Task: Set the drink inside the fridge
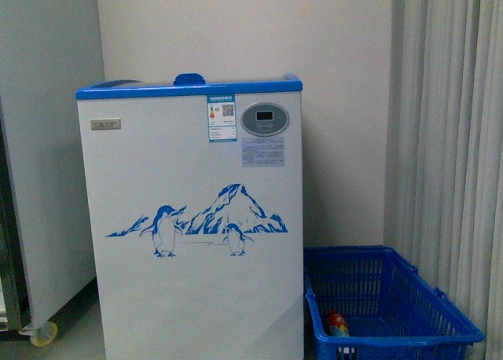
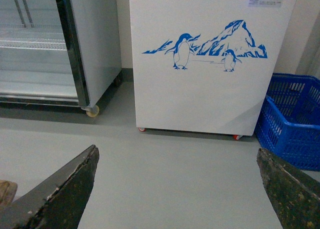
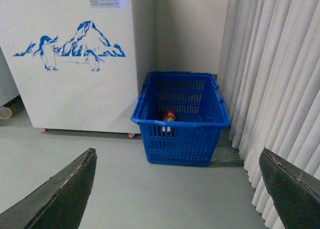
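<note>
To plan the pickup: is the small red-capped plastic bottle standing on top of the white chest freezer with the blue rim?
No, the red-capped bottle is inside the blue plastic mesh basket beside the white freezer.

Pale wall, grey floor (smooth), pleated curtain at right.

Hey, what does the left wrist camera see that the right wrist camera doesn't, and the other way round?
Only the left wrist view shows the tall grey cabinet's shelves. Only the right wrist view shows the drink inside the blue basket, and the pale curtain. Both show the fridge with its penguin picture, the basket beside it and grey floor. The left gripper and right gripper each have jaws wide apart, holding nothing.
</note>
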Available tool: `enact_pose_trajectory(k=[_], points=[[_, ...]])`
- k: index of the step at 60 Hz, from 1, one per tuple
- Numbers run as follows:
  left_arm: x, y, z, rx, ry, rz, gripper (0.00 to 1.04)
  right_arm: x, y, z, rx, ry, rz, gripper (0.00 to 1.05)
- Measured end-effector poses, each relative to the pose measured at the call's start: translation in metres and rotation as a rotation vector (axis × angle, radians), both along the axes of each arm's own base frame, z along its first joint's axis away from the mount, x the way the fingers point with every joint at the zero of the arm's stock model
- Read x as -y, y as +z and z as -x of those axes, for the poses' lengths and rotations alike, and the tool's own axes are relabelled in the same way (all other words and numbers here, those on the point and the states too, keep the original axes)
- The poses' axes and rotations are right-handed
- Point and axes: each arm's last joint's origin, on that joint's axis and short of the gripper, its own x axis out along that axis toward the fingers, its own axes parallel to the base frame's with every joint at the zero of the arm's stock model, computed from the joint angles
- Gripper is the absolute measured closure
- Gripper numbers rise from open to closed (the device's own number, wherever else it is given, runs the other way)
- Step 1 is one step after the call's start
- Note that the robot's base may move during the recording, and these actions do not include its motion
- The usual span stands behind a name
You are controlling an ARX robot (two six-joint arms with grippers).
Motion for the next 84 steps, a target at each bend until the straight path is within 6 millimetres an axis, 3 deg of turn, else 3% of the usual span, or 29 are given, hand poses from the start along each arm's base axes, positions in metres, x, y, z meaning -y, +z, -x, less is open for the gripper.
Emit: enact_pose_trajectory(k=[84], points=[[0.0, 0.0, 0.0, 0.0, 0.0, 0.0, 0.08, 0.0, 0.0, 0.0, 0.0, 0.0, 0.0, 0.07]])
